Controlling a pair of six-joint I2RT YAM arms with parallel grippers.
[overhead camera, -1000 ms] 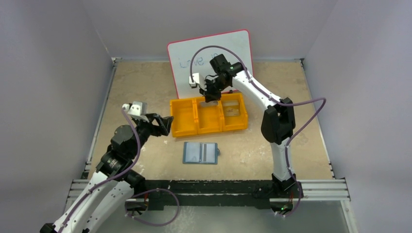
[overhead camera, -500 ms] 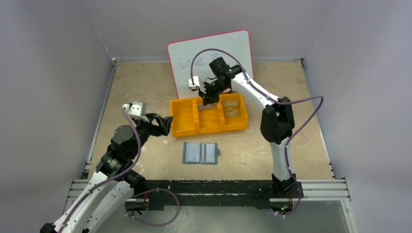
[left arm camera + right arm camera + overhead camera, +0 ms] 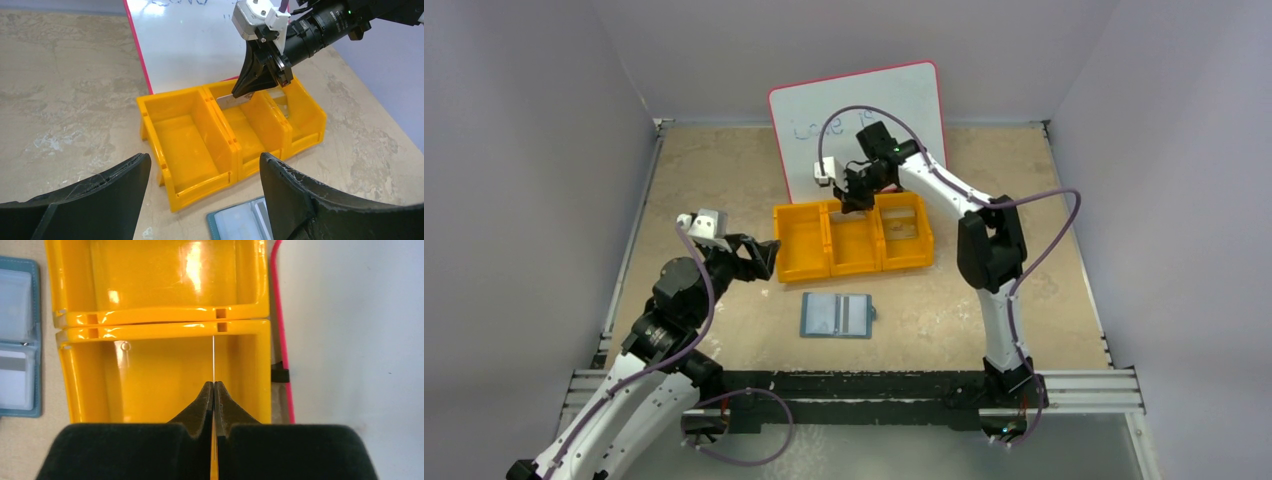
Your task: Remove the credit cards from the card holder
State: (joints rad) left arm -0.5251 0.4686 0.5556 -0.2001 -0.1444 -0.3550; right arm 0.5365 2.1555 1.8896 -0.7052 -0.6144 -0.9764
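Right hand: closed. The two fingers are pressed together on a thin greyish-silver card, which sticks out past the fingertips. From the wrist view the card shows edge-on as a fine pale line.

The right hand is poised over the orange bin, and directly below it is the middle of the three compartments. Whether the card's lower edge dips under the rim cannot be told. In the compartment to one side of this hand, the one at the bin's right end, lies a second card, tan in colour and flat on the floor of the bin.

Just beyond the right hand, the pink-rimmed whiteboard leans behind the bin, with faint writing on it.

Left hand: open, with the fingers spread wide and nothing between them. It is held well above the table and just beside the left end of the bin, which lies straight ahead of its fingers.

Card holder: spread open and flat on the table. It is on the near side of the bin and apart from both hands. It lies below and to the right of the left hand's fingers. One pocket holds a pale card with a grey stripe.
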